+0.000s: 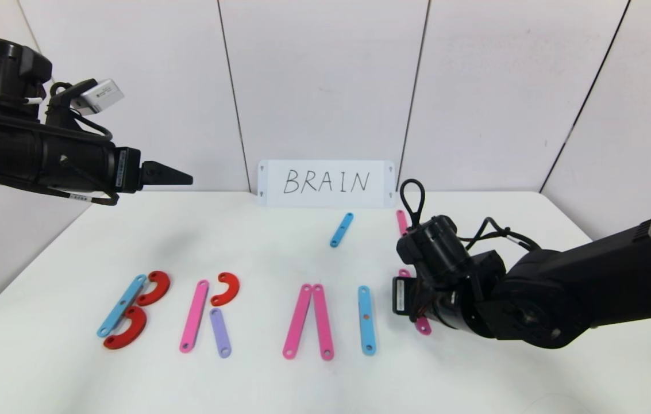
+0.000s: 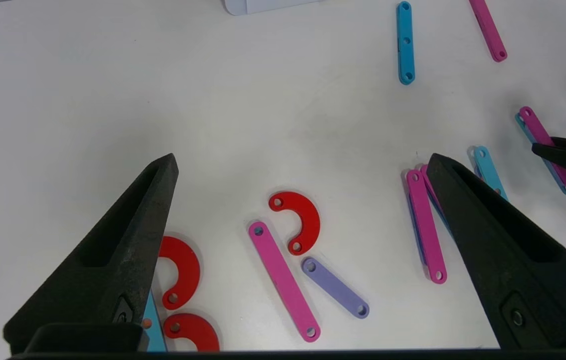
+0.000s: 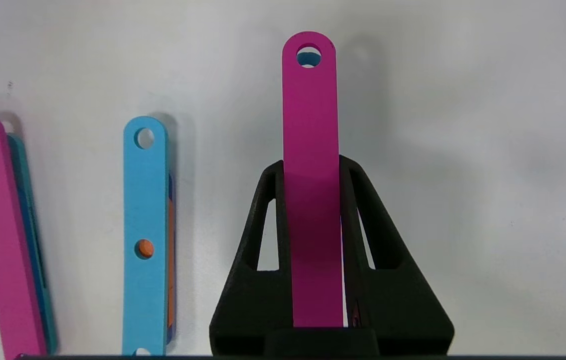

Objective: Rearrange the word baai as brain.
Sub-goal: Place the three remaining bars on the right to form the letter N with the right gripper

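The word lies along the table's front. B is a blue bar (image 1: 122,305) with two red crescents (image 1: 154,287). R is a pink bar (image 1: 194,315), a red crescent (image 1: 227,288) and a purple bar (image 1: 220,332). Two pink bars (image 1: 308,321) meet at their tops, and a blue bar (image 1: 366,319) stands right of them. My right gripper (image 3: 311,167) is shut on another pink bar (image 3: 310,110) just right of that blue bar, low over the table; the bar's end shows under the wrist (image 1: 423,326). My left gripper (image 2: 302,160) is open, raised at the far left (image 1: 170,173).
A white card (image 1: 325,183) with handwritten BRAIN leans on the back wall. A loose blue bar (image 1: 341,230) and a loose pink bar (image 1: 401,221) lie in front of it. The right arm (image 1: 561,293) reaches in from the right.
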Controlling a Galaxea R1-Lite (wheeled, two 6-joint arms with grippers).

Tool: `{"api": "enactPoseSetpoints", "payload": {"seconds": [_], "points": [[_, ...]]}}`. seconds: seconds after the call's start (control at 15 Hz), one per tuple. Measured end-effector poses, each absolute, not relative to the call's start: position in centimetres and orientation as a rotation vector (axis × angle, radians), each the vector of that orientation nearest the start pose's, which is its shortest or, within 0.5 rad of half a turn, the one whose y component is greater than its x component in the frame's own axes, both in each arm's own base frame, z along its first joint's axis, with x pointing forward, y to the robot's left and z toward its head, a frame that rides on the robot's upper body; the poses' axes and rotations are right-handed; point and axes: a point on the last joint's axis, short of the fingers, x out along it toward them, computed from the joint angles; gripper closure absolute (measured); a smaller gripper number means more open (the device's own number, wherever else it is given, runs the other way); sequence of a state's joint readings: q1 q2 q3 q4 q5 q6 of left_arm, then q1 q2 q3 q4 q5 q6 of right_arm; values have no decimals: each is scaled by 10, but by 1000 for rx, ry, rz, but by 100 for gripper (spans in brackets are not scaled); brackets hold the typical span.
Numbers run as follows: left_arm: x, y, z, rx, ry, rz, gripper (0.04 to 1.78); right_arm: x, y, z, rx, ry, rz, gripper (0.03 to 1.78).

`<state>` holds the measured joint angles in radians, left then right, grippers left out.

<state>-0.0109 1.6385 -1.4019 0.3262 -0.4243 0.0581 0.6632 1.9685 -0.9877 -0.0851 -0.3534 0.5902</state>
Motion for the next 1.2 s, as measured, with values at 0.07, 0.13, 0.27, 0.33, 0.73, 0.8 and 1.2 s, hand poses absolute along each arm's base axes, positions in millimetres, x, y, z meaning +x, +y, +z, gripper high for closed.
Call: {"api": "enactPoseSetpoints", "payload": {"seconds": [0.07,0.13,0.27,0.33,0.73,0.8,1.2], "points": [[293,-12,278,-61,542,-439,8,272,202,92,114,835,45,151],[293,-12,278,-61,542,-439,8,272,202,90,111,839,41,151],[293,-12,278,-61,542,-439,8,275,201,86,108,848,30,151],[293,-12,278,-61,542,-439,8,277,200,84,107,850,27,151],[293,-12,278,-61,542,-440,8,278,201,83,107,853,27,145],[293,-12,278,-61,543,-440,8,278,201,84,108,852,27,138],[292,-12,278,-62,542,-441,8,278,201,86,112,848,31,50]]}}
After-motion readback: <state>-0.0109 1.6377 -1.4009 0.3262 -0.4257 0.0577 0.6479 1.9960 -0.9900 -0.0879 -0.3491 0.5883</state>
